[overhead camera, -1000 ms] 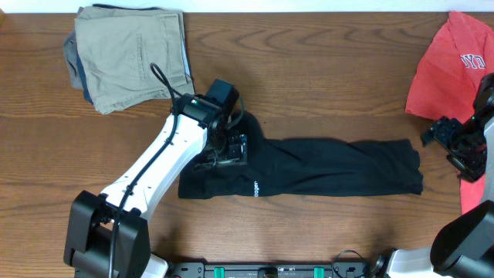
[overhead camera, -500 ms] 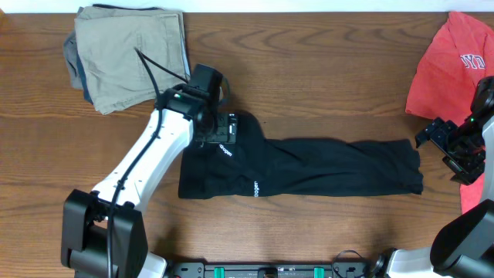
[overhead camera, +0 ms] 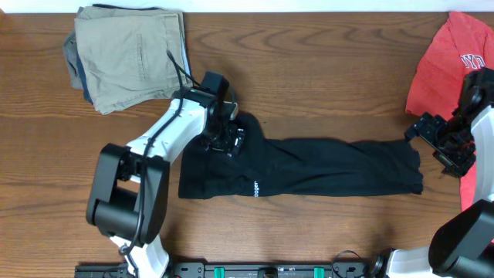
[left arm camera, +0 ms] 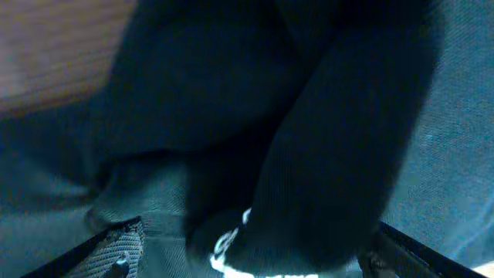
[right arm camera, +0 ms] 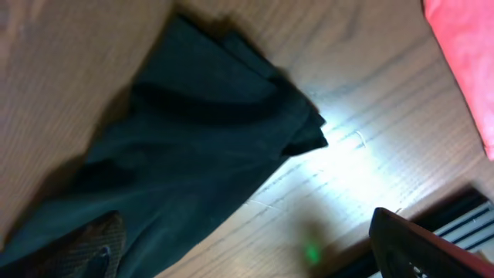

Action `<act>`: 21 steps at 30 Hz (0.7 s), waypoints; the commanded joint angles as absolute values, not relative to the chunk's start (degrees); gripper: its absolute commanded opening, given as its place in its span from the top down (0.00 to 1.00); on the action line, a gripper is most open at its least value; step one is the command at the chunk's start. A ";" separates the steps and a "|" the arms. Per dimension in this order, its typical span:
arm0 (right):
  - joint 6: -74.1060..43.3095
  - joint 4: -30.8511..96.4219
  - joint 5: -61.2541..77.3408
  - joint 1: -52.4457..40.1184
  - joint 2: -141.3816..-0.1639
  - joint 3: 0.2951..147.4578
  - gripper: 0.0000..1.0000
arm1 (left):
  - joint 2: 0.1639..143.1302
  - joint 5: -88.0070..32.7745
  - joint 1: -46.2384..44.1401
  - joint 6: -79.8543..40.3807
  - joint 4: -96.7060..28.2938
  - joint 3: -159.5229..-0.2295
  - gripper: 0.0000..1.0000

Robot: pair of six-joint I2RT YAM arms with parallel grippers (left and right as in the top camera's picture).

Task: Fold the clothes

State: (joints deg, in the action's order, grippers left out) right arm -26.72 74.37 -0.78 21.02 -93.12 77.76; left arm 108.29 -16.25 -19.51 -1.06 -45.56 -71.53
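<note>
The black garment (overhead camera: 332, 166) of the clothes lies stretched across the table's middle, its small white logo (overhead camera: 255, 188) near the front edge. My left gripper (overhead camera: 229, 139) presses down on its upper left corner. In the left wrist view the left gripper (left arm camera: 255, 259) stands open and wide, with a bunched dark fold and a white tag (left arm camera: 231, 251) between its fingers (left arm camera: 116, 251). My right gripper (overhead camera: 426, 139) hovers open at the garment's right end. In the right wrist view, one of its fingers (right arm camera: 89, 247) is over the black cloth (right arm camera: 193, 139). A red tee (overhead camera: 448, 62) lies at the far right.
A folded stack of khaki trousers (overhead camera: 127, 58) over a blue item sits at the back left. Bare wooden table (overhead camera: 324, 85) lies behind the black garment. In the right wrist view, the red tee (right arm camera: 463, 46) is close to the right gripper.
The left gripper went up and left over the black garment's corner, then came back slightly down and right. The right gripper has crept left toward the garment's right end. The garment's outline is unchanged.
</note>
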 commanded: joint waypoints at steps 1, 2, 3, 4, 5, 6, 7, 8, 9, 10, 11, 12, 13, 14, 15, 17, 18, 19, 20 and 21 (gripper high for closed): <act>-26.06 73.87 -0.60 19.90 -92.68 77.45 0.01 | 108.90 -17.56 -19.46 1.50 -44.97 -71.09 0.17; -26.06 73.69 -0.62 19.84 -92.68 77.45 0.01 | 108.90 -17.56 -19.46 1.52 -44.82 -71.09 0.21; -26.06 73.54 -0.60 19.84 -92.68 77.45 0.01 | 108.88 -17.56 -19.46 1.52 -44.69 -71.09 0.27; -26.06 73.45 -0.60 19.84 -92.68 77.45 0.01 | 108.88 -17.56 -19.46 1.50 -44.66 -71.09 0.30; -26.09 73.43 -0.60 19.84 -92.68 77.45 0.01 | 108.88 -17.54 -19.46 1.50 -44.69 -71.09 0.31; -26.09 73.36 -0.60 19.84 -92.68 77.45 0.01 | 108.88 -17.56 -19.46 1.50 -44.71 -71.09 0.33; -26.09 73.30 -0.60 19.81 -92.68 77.45 0.01 | 108.88 -17.54 -19.46 1.50 -44.75 -71.09 0.34; -26.06 73.28 -0.60 19.79 -92.68 77.45 0.01 | 108.86 -17.54 -19.46 1.50 -44.82 -71.09 0.37; -26.06 73.28 -0.60 19.79 -92.68 77.45 0.01 | 108.86 -17.54 -19.46 1.50 -44.86 -71.09 0.42; -26.06 73.28 -0.60 19.79 -92.68 77.43 0.01 | 108.86 -17.54 -19.46 1.50 -44.86 -71.09 0.47; -26.06 73.28 -0.62 19.81 -92.68 77.43 0.01 | 108.86 -17.54 -19.46 1.50 -44.86 -71.09 0.53; -26.06 73.28 -0.62 19.79 -92.68 77.43 0.01 | 108.86 -17.54 -19.46 1.48 -44.88 -71.09 0.62; -26.06 73.25 -0.62 19.79 -92.68 77.43 0.01 | 108.73 -17.54 -19.46 1.48 -45.10 -71.09 0.72; -26.06 73.25 -0.62 19.79 -92.68 77.43 0.01 | 108.53 -17.54 -19.46 1.48 -45.39 -71.11 0.79; -26.06 73.23 -0.62 19.79 -92.68 77.38 0.01 | 108.20 -17.54 -19.46 1.48 -45.80 -71.11 0.85; -26.06 73.03 -0.62 19.79 -92.68 77.06 0.01 | 107.26 -17.52 -19.46 1.39 -47.03 -71.11 0.86; -26.06 72.88 -0.62 19.79 -92.68 76.84 0.01 | 106.63 -17.50 -19.46 1.13 -47.66 -71.11 0.87; -26.06 72.60 -0.62 19.79 -92.68 76.47 0.01 | 105.78 -17.28 -19.46 -0.01 -48.47 -71.11 0.86; -26.06 72.34 -0.62 19.79 -92.68 76.05 0.01 | 104.68 -17.30 -19.42 -1.37 -49.25 -71.11 0.86; -26.06 72.03 -0.62 19.79 -92.68 75.70 0.01 | 103.90 -17.30 -19.40 -2.31 -49.78 -71.11 0.86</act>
State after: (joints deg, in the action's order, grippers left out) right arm -26.52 72.40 -0.60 20.64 -93.12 76.79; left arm 107.66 -17.63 -19.53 0.38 -48.58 -71.53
